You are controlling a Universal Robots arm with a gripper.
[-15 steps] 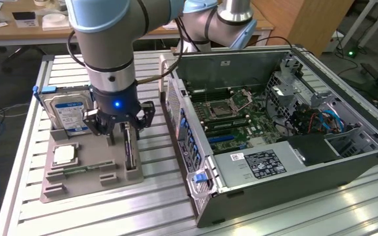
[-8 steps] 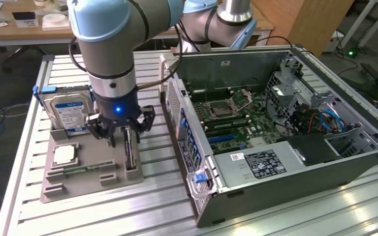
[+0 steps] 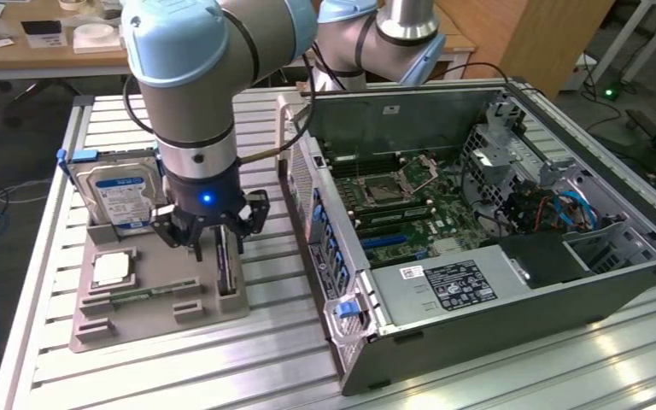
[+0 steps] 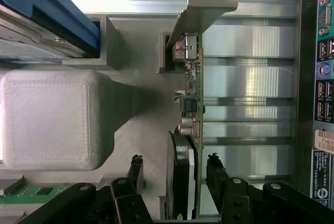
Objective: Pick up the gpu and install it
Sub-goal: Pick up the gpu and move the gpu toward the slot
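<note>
A robot arm reaches down over a slatted metal tabletop [image 3: 283, 363] beside an open computer case [image 3: 477, 213] that lies on its side with its circuit board exposed. Towards the exterior view's left of the case sits a grey holder tray [image 3: 134, 323] carrying spare parts: a hard drive [image 3: 123, 192] standing upright at the far end, a pale square block [image 3: 112, 269] and a narrow green memory stick [image 3: 134, 295] lying flat. The gpu [image 3: 225, 266] stands on its edge in a slot along the tray's side nearest the case. The gripper [image 3: 216, 235] hangs directly over it with its fingers spread wide. In the wrist view the gripper [image 4: 175, 162] straddles the gpu [image 4: 190, 83] – one dark finger on each side of the thin green card and its black cooler face, with a gap showing on both sides, so nothing is pinched.
</note>
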